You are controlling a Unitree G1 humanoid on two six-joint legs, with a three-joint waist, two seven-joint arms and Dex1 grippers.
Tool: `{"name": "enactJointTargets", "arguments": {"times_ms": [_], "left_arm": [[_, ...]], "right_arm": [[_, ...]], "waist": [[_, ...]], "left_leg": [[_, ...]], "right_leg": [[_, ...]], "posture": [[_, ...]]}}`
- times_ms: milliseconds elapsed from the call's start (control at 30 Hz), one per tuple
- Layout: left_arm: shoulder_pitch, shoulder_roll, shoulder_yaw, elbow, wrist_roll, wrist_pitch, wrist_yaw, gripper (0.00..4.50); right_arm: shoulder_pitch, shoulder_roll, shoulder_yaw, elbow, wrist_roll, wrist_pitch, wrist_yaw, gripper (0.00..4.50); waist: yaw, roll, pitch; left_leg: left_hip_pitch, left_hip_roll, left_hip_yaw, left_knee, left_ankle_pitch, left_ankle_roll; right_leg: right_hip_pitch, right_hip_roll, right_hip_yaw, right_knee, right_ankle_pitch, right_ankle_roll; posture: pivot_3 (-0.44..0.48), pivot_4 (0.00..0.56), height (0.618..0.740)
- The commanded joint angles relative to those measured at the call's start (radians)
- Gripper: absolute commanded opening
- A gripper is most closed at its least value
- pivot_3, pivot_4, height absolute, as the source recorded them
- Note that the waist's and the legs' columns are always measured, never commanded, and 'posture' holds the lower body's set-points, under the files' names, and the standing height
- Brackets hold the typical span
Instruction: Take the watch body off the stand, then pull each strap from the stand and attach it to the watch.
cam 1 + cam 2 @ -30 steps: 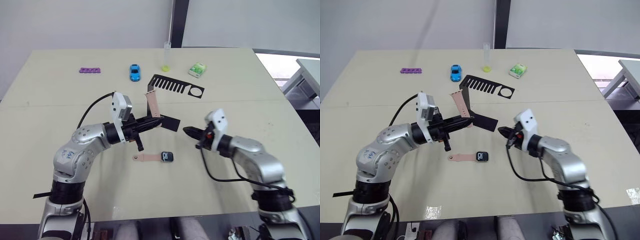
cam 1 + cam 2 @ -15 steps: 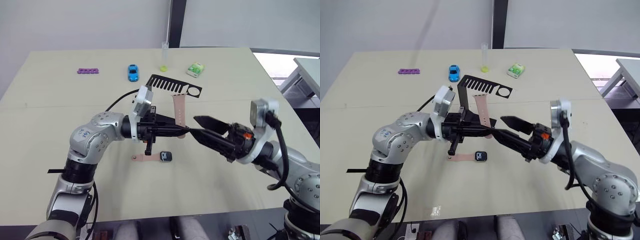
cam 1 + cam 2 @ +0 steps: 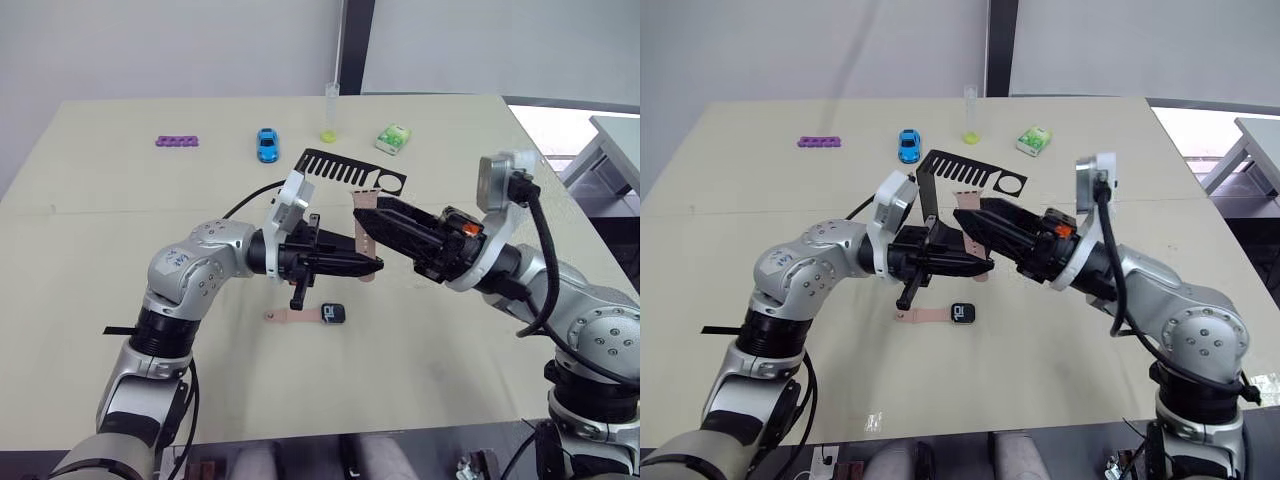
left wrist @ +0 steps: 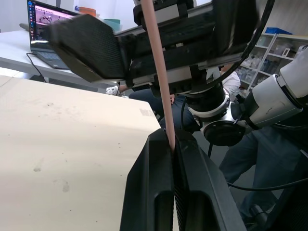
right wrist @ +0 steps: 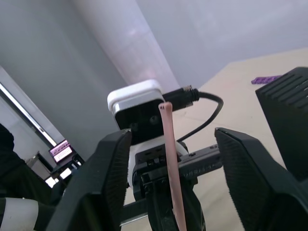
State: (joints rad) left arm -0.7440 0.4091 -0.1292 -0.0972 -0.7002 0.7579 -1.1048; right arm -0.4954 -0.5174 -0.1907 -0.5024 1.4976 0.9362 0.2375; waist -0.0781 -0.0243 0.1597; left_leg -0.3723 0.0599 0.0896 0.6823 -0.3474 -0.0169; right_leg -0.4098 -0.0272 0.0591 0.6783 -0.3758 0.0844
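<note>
Watch body (image 3: 334, 313) lay flat on the tabletop, toward the near edge at mid-width, with one strap (image 3: 292, 315) attached and stretching flat to its left. Second strap (image 3: 363, 236) was held upright in the air above the table, just beyond the watch body. Left gripper (image 3: 372, 267) pinched that strap's lower end, its two fingers (image 4: 161, 183) pressed together on it. Right gripper (image 3: 372, 211) faced the left one from the other side, jaws spread wide, one finger (image 5: 109, 168) on each side of the strap's upper part; whether they touched it could not be told. Stand (image 3: 345, 172) stood behind both grippers, toward the far edge, comb-slotted arm and ring end pointing right.

Along the far edge: a purple piece (image 3: 177, 141) toward the left corner, a blue toy car (image 3: 267, 144), a clear tube (image 3: 331, 110) with a yellow base, and a green-and-white box (image 3: 393, 138) to the right of it.
</note>
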Motion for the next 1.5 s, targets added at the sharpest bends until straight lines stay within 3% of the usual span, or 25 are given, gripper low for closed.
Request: {"name": "enactJointTargets", "arguments": {"times_ms": [33, 200, 267, 367, 1100, 1500], "left_arm": [[-0.009, -0.001, 0.017, -0.005, 0.006, -0.026, 0.004, 0.00], [-0.006, -0.001, 0.020, -0.011, 0.002, -0.025, 0.005, 0.00], [-0.005, -0.002, 0.015, -0.006, 0.013, -0.038, 0.003, 0.00], [-0.001, -0.001, 0.018, -0.006, 0.013, -0.038, 0.005, 0.00], [-0.005, 0.009, 0.032, -0.014, -0.014, -0.006, -0.003, 0.00], [-0.013, 0.016, 0.054, -0.007, -0.018, 0.011, 0.010, 0.00]], "right_arm": [[-0.017, -0.016, -0.004, -0.009, 0.011, -0.028, 0.014, 3.14], [-0.015, -0.039, -0.005, -0.008, 0.017, -0.038, 0.035, 3.14], [-0.018, -0.042, -0.003, 0.002, 0.023, -0.042, 0.041, 2.58], [-0.017, -0.040, 0.000, 0.006, 0.016, -0.049, 0.044, 1.29], [0.005, -0.064, 0.009, -0.005, 0.014, -0.071, 0.110, 1.29], [-0.064, -0.125, 0.032, 0.081, 0.006, -0.011, 0.151, 1.29]], "waist": [[0.001, 0.000, 0.000], [0.001, 0.000, 0.000], [0.001, 0.000, 0.000], [0.001, 0.000, 0.000], [0.002, 0.000, 0.000], [0.002, 0.000, 0.000]], "left_leg": [[0.000, 0.000, 0.000, 0.000, 0.000, 0.000], [0.000, 0.000, 0.000, 0.000, 0.000, 0.000], [0.000, 0.000, 0.000, 0.000, 0.000, 0.000], [0.000, 0.000, 0.000, 0.000, 0.000, 0.000], [0.000, 0.000, 0.000, 0.000, 0.000, 0.000], [0.000, 0.000, 0.000, 0.000, 0.000, 0.000]], "right_leg": [[0.000, 0.000, 0.000, 0.000, 0.000, 0.000], [0.000, 0.000, 0.000, 0.000, 0.000, 0.000], [0.000, 0.000, 0.000, 0.000, 0.000, 0.000], [0.000, 0.000, 0.000, 0.000, 0.000, 0.000], [0.000, 0.000, 0.000, 0.000, 0.000, 0.000], [0.000, 0.000, 0.000, 0.000, 0.000, 0.000]], "posture": [[0.000, 0.150, 0.740], [0.000, 0.150, 0.740], [0.000, 0.150, 0.740], [0.000, 0.150, 0.740], [0.000, 0.150, 0.740], [0.000, 0.150, 0.740]]}}
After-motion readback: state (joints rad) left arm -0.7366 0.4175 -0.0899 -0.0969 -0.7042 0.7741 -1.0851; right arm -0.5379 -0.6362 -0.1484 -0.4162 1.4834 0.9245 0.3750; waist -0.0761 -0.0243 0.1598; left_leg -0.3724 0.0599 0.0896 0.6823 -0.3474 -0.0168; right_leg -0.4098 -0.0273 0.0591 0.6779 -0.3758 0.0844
